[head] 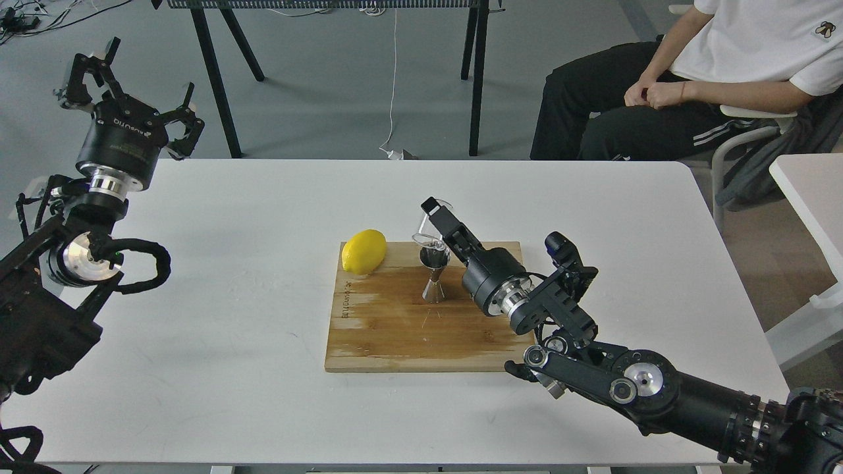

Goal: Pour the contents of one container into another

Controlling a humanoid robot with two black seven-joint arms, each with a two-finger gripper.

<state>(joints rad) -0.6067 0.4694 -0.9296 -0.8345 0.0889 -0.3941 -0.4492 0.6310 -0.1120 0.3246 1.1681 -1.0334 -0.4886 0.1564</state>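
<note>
The right gripper (440, 220) grips the clear glass cup (431, 227) over the wooden board (382, 329), tipped down and to the left so its mouth meets the rim of the steel jigger (434, 273). The jigger stands upright, long axis vertical, near the board's far edge, right of the lemon (363, 251). The cup's outline is faint, partly hidden by the fingers. The left gripper (132, 85) hangs off the table's far left corner, its 2 fingers spread wide, holding nothing.
</note>
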